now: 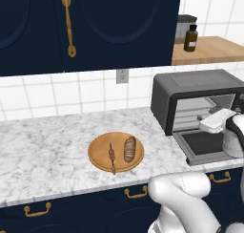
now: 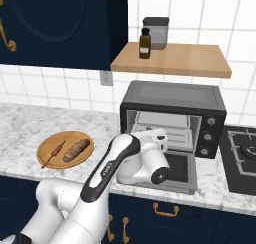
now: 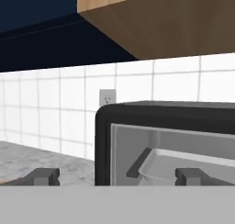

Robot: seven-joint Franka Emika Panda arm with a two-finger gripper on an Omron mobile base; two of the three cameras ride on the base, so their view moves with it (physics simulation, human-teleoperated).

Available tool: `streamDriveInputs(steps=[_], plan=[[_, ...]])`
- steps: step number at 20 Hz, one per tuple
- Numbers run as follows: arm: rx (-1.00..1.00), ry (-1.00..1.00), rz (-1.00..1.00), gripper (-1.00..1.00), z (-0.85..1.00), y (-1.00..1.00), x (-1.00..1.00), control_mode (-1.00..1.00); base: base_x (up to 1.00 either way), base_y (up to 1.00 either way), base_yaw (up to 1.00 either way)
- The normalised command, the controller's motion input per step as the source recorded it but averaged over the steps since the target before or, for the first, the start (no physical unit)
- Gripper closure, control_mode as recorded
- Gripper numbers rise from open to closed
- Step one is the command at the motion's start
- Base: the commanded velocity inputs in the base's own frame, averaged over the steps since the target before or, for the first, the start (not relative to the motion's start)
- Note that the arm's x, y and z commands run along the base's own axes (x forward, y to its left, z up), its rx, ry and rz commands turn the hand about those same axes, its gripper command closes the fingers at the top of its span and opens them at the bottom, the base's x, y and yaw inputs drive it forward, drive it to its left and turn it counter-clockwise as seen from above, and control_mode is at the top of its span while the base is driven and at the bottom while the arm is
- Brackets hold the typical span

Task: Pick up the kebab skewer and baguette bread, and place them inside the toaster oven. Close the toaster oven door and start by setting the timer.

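On the bench: a round wooden plate (image 1: 102,160) was seen left of the toaster oven (image 1: 190,86), well apart from it.
Skewer: the kebab skewer (image 1: 112,154) was laid on the plate, just beside the baguette bread (image 1: 129,149), which lay on its right.
Oven: the toaster oven door (image 2: 182,172) was found folded down flat, the cavity open with a pale tray (image 3: 183,165) inside.
Gripper: the gripper (image 3: 117,176) was held before the open oven with its jaws spread wide and nothing between them.
Step in hand: neither food item had been picked up; a reach back to the plate was judged due.
Doing it well: the thin skewer would best be approached from above, jaws set across the stick, clear of the bread.
Writing: none could be read; the label on the brown bottle (image 2: 144,44) was too small.
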Motion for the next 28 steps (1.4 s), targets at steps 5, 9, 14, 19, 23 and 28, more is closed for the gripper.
streamDriveInputs(steps=[5, 9, 14, 19, 23, 28], plan=[[0.00, 0.00, 0.06, -1.00, 0.00, -0.26, 0.45, -1.00, 0.00, 0.00, 0.00], [0.00, 0.00, 0.04, -1.00, -0.16, -0.02, 0.51, -1.00, 0.00, 0.00, 0.00], [0.00, 0.00, 0.01, -1.00, -0.24, 0.00, 0.53, -1.00, 0.00, 0.00, 0.00], [0.00, -0.01, 0.01, -1.00, -0.22, -0.11, 0.52, -1.00, 0.00, 0.00, 0.00], [0.00, 0.00, 0.01, -1.00, -0.23, -0.27, 0.35, -1.00, 0.00, 0.00, 0.00], [0.00, 0.00, 0.00, -1.00, -0.10, -0.29, 0.30, -1.00, 0.00, 0.00, 0.00]])
